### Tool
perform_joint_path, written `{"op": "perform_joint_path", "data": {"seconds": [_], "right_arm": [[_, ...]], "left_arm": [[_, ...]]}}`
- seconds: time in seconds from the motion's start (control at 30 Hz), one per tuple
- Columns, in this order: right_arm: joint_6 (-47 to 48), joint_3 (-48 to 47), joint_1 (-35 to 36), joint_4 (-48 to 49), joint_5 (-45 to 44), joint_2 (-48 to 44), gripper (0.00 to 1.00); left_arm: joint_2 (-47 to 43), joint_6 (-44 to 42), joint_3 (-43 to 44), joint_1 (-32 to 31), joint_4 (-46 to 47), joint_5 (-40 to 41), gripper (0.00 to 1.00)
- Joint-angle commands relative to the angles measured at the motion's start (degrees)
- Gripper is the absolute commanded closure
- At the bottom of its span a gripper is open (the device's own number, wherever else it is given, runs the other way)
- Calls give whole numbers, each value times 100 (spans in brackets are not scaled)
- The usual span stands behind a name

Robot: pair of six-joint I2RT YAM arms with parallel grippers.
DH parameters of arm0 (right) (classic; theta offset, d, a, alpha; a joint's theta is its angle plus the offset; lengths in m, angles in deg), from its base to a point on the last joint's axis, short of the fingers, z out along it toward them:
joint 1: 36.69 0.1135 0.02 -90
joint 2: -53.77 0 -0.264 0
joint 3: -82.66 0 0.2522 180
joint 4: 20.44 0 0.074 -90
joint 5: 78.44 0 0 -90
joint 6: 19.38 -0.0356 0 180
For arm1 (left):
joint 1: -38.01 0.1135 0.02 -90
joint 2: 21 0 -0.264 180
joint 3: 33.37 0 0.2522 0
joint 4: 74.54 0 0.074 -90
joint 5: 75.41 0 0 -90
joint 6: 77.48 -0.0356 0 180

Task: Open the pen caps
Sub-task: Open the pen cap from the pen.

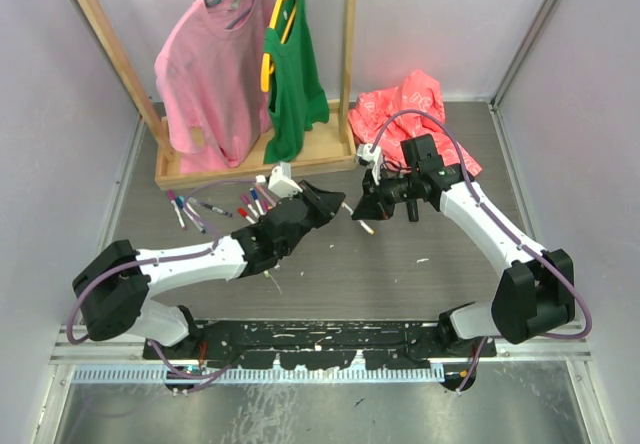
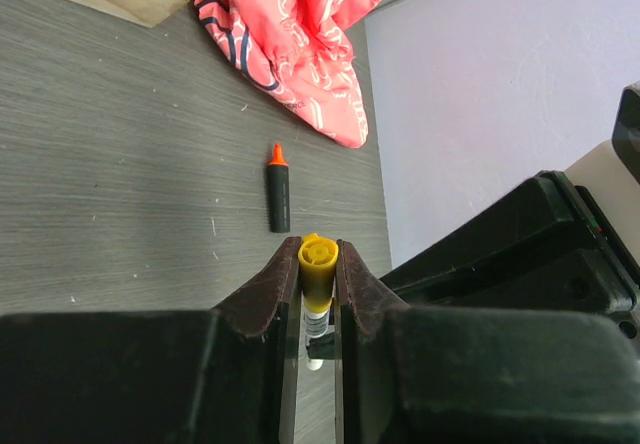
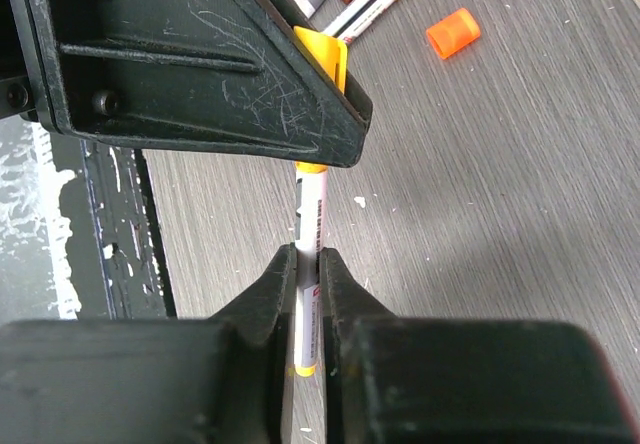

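Left fingers (image 2: 265, 294) are clamping the yellow cap (image 2: 318, 259); right fingers (image 3: 275, 289) are gripping the barrel (image 3: 309, 204) just beyond that cap, sharing one axis.

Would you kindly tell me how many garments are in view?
3: a pink shirt and a green top hanging on the wooden rack, and a red garment crumpled on the table beside it.

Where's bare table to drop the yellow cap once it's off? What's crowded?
Free: table front centre, between the two arms and the near edge; also the strip from the right arm to the right wall. Crowded: pens between rack base and left arm; mid-table where left gripper holds the yellow cap and right gripper its pen.
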Motion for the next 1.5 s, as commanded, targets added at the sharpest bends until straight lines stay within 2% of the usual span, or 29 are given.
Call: {"op": "perform_joint_path", "data": {"seconds": [0.0, 0.07, 0.1, 0.2, 0.53, 0.67, 0.73, 1.0, 1.07, 1.17, 1.37, 1.47], "right_arm": [[-52, -59, 34, 176, 248, -104, 76], [-155, -61, 29, 224, 331, -123, 56], [-215, -49, 21, 247, 370, -124, 49], [-358, -45, -18, 291, 566, -115, 36], [-588, 53, -27, 470, 994, -5, 36], [-551, 60, -22, 441, 1082, -33, 39], [-522, 57, -23, 428, 1141, -60, 44], [-360, -11, -23, 250, 1230, 16, 64], [-317, -39, -17, 199, 1214, 52, 75], [-223, -96, -3, 77, 1204, 116, 98], [-3, -154, 65, -111, 1129, 252, 99], [86, -189, 138, -196, 1069, 340, 99]], "left_arm": [[-39, -289, -8, -24, 722, 33, 100], [-84, -427, -187, -25, 1116, -11, 100], [-100, -490, -283, -23, 1321, -30, 100], [-141, -710, -589, -16, 2037, -147, 100], [211, -1422, -1205, 11, 4462, -937, 100], [495, -1577, -1317, 82, 5372, -1259, 100], [593, -1559, -1365, 139, 5595, -1321, 100], [532, -1643, -1428, 321, 5715, -1381, 100], [490, -1675, -1440, 365, 5693, -1386, 100], [406, -1701, -1471, 466, 5674, -1420, 100], [-226, -1803, -1507, 1035, 5600, -1459, 100], [-1033, -2176, -1446, 1370, 5233, -1192, 100]]}}
